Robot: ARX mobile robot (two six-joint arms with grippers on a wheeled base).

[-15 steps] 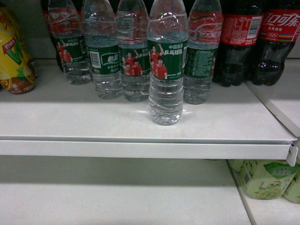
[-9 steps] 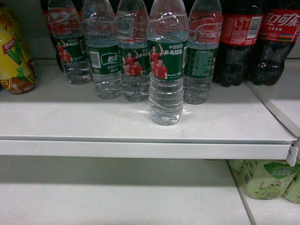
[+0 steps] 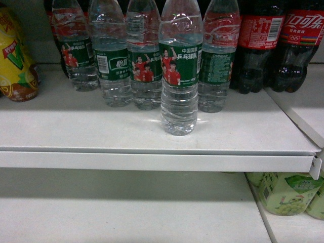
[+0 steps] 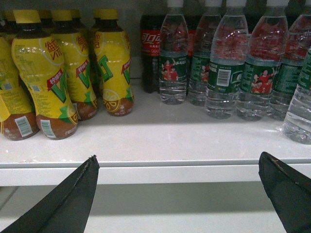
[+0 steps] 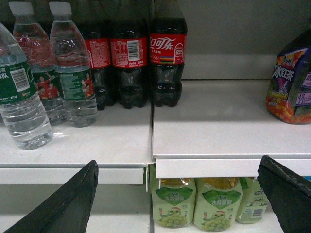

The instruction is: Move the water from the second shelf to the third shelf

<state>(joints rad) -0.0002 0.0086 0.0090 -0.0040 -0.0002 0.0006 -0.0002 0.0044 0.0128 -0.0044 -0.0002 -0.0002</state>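
Observation:
Several water bottles with dark green labels stand on the white shelf [image 3: 152, 136]. One water bottle [image 3: 179, 76] stands alone in front of the row, nearest the shelf's front edge. It shows at the right edge of the left wrist view [image 4: 299, 111] and at the left edge of the right wrist view [image 5: 19, 102]. My left gripper [image 4: 179, 158] is open, level with the shelf's front lip and left of that bottle, holding nothing. My right gripper [image 5: 179, 161] is open too, in front of the shelf joint, right of the bottle. Neither gripper shows in the head view.
Yellow lemon-tea bottles [image 4: 43, 82] crowd the shelf's left end. Dark cola bottles [image 5: 167, 58] stand right of the water. On the lower shelf [image 3: 126, 212], light green grape-drink bottles [image 5: 194, 204] sit at the right. A purple pack [image 5: 291, 82] stands on the neighbouring shelf board.

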